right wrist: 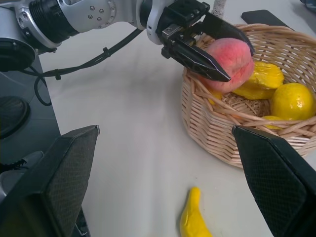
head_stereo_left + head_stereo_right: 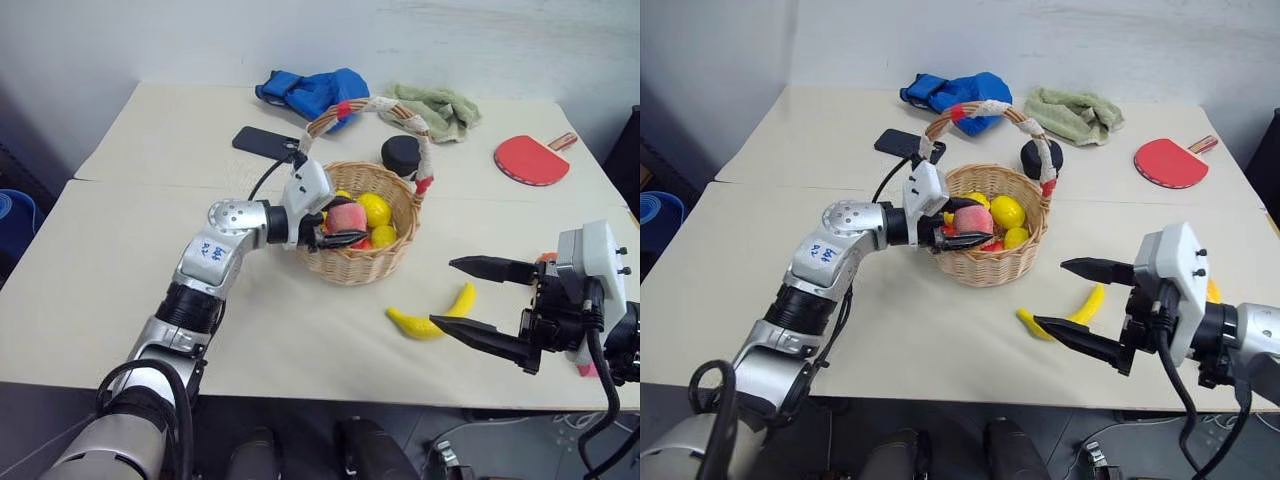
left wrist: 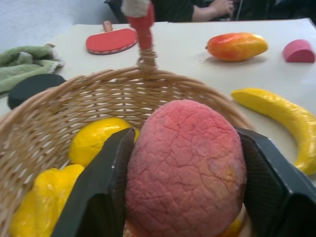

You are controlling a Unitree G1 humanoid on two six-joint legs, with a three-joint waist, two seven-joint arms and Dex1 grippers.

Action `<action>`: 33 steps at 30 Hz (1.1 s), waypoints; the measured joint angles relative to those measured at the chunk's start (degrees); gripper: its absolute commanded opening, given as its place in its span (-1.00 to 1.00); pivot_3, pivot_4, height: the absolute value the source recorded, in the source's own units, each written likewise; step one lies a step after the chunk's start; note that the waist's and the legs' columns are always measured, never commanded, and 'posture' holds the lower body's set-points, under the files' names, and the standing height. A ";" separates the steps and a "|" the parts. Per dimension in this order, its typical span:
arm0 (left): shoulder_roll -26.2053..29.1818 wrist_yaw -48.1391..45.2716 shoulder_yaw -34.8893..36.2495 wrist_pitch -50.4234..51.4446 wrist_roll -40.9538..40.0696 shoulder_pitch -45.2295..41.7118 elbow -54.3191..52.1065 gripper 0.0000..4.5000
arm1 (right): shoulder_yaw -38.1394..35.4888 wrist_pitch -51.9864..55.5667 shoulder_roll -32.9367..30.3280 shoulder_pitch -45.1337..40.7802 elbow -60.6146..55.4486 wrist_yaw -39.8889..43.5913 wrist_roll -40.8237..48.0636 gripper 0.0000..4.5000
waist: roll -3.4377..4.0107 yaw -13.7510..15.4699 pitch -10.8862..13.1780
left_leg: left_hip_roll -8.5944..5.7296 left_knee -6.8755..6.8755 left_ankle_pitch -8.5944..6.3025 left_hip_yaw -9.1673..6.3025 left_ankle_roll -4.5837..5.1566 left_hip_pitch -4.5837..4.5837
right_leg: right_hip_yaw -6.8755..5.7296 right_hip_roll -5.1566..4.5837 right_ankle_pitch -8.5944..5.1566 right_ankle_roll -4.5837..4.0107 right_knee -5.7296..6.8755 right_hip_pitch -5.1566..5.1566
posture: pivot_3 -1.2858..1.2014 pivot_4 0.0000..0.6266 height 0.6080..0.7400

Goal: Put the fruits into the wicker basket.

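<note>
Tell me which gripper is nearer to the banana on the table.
Right. The right gripper hovers open just beside the banana, its fingers pointing at it. The left gripper is farther away, over the wicker basket, with the peach between its fingers.

Basket [image 2: 365, 262] mouth crowded: yellow fruits [image 2: 377, 210] on floor, left gripper [image 2: 340, 230] with peach [image 2: 347, 216] over near rim. Tall handle [image 2: 372, 106] arches across top; entry only from either side of it. Bare table [image 2: 120, 260] wide at left. Banana [image 2: 432, 318] lies between basket and right gripper [image 2: 478, 299], jaws wide apart.
</note>
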 measured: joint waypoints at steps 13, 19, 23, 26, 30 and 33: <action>14.19 -16.11 13.99 15.66 -22.00 8.21 -17.20 0.99 | 5.52 -6.79 -3.54 5.85 5.38 7.18 -22.22 1.00 | 0.12 -0.14 0.07 | 0.01 0.03 0.07 0.00 -0.14 0.11 | -0.05 -0.01 -0.02 -0.01 0.15 0.02 | 0.03 -0.52 1.00; 21.99 -28.36 6.45 8.18 -16.31 12.74 -19.48 0.99 | 18.43 -18.26 -10.46 -1.51 19.04 18.00 -36.98 1.00 | 0.13 -0.20 0.11 | -0.06 0.12 0.01 0.07 0.09 0.18 | 0.03 -0.09 0.01 -0.06 0.13 0.09 | 0.03 -0.52 1.00; 21.06 -30.51 4.60 4.81 -14.77 12.03 -19.19 0.99 | 30.58 -23.75 -10.53 -14.27 28.58 25.03 -44.51 1.00 | 0.25 -0.17 0.20 | -0.04 0.11 -0.02 0.05 0.13 0.11 | 0.01 -0.08 -0.01 -0.11 0.14 -0.01 | 0.03 -0.52 1.00; 19.93 -30.27 4.56 4.57 -14.80 11.20 -19.33 0.99 | 38.69 -24.78 -7.83 -22.89 35.13 29.26 -49.26 1.00 | 0.32 -0.29 0.26 | -0.01 0.08 -0.01 0.07 0.10 0.10 | 0.01 -0.07 -0.04 -0.14 0.14 -0.07 | 0.03 -0.52 1.00; 19.38 -29.48 4.66 4.64 -14.80 10.75 -19.44 0.99 | 46.60 -27.10 -7.42 -26.20 41.28 35.76 -54.79 1.00 | 0.40 -0.16 0.31 | 0.02 0.06 -0.03 0.07 0.05 0.02 | -0.02 -0.07 -0.07 -0.14 0.26 -0.25 | 0.03 -0.52 1.00; 19.32 -28.89 4.80 4.64 -14.78 10.68 -19.47 0.99 | 49.29 -29.53 -4.23 -29.51 46.28 37.12 -58.40 1.00 | 0.40 -0.24 0.31 | 0.03 0.16 -0.03 0.10 0.05 -0.01 | 0.01 -0.07 -0.07 -0.14 0.28 -0.25 | 0.03 -0.52 1.00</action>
